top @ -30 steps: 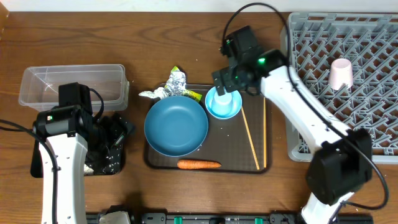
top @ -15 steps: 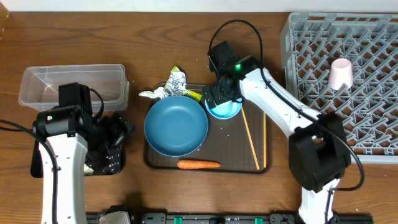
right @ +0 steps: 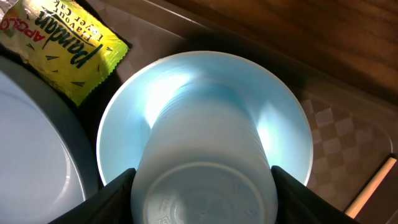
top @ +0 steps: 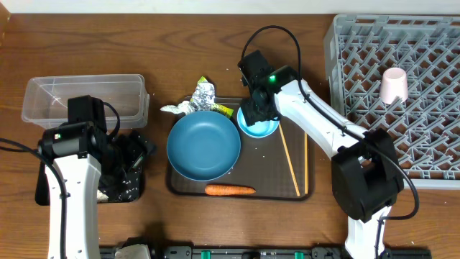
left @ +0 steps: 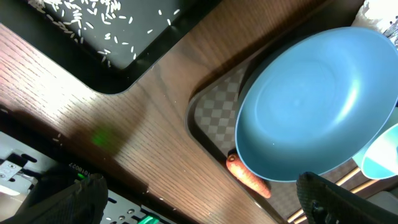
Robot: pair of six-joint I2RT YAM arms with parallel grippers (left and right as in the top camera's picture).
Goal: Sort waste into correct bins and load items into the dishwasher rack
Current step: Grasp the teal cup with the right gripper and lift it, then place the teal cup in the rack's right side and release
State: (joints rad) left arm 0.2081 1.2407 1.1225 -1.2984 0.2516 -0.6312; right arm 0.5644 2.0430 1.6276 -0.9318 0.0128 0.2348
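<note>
My right gripper (top: 253, 109) is over the small pale blue bowl (top: 264, 128), its fingers (right: 200, 186) shut on the upturned pale blue cup (right: 205, 155) that stands in that bowl (right: 124, 124). The large dark blue bowl (top: 203, 145) lies beside it. A carrot (top: 230, 191) and two chopsticks (top: 290, 162) lie on the brown tray. Foil (top: 203, 95) and a yellow-green wrapper (right: 62, 46) lie behind the big bowl. My left gripper (left: 199, 199) is open and empty above the black tray (top: 122, 188), which holds rice (left: 74, 18). A whitish-pink cup (top: 394, 85) stands in the grey rack (top: 431, 151).
The clear tub (top: 83, 101) stands at the far left behind the black tray. The dark brown serving tray (top: 266, 176) fills the middle. The left wrist view shows the big bowl (left: 311, 106) and carrot (left: 247, 175) to the right, over the tray's corner.
My right gripper has moved left and down from behind the small bowl onto the cup and closed round it. The left arm has not moved.
</note>
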